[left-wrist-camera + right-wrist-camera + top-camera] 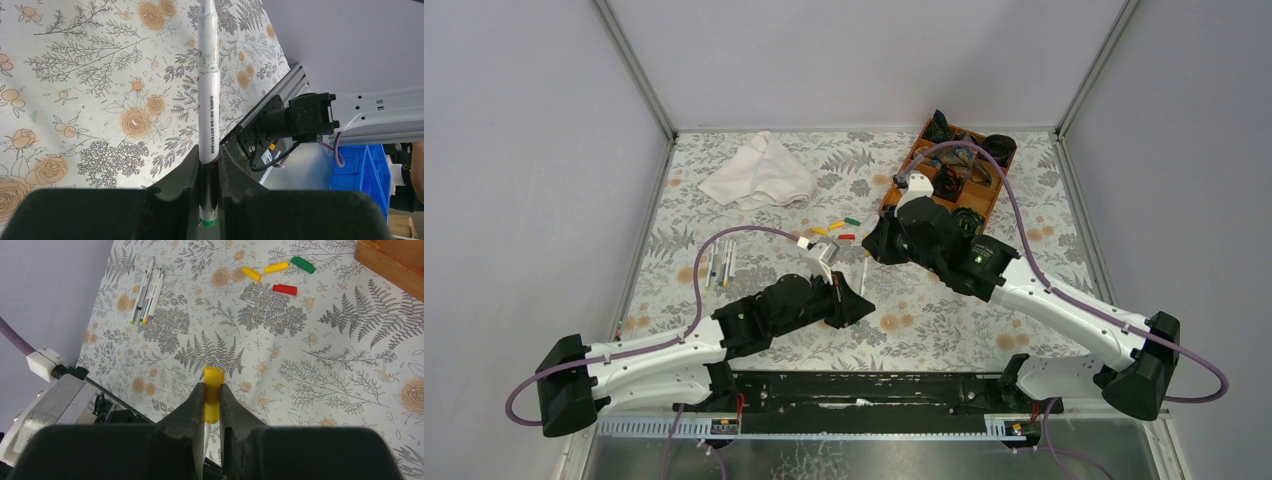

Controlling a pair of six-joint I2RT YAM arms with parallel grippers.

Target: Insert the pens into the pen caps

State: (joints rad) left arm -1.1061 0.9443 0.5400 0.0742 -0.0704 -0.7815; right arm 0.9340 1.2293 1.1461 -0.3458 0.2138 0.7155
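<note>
Left wrist view: 1 pen point(208, 90) is clamped in the left gripper point(209, 165); right wrist view: 1 yellow cap point(213, 375) is clamped in the right gripper point(212, 390). No pair is judged joined yet; 4 caps point(285, 289) and several pens point(148, 292) are seen loose on the table point(350, 365).

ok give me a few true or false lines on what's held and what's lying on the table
The left end effector grips a pen: true.
The right end effector is empty: false, it grips a yellow cap.
A red cap lies loose on the table: true.
The cloth lies in the tray: false, it lies on the table, apart from the tray.
</note>
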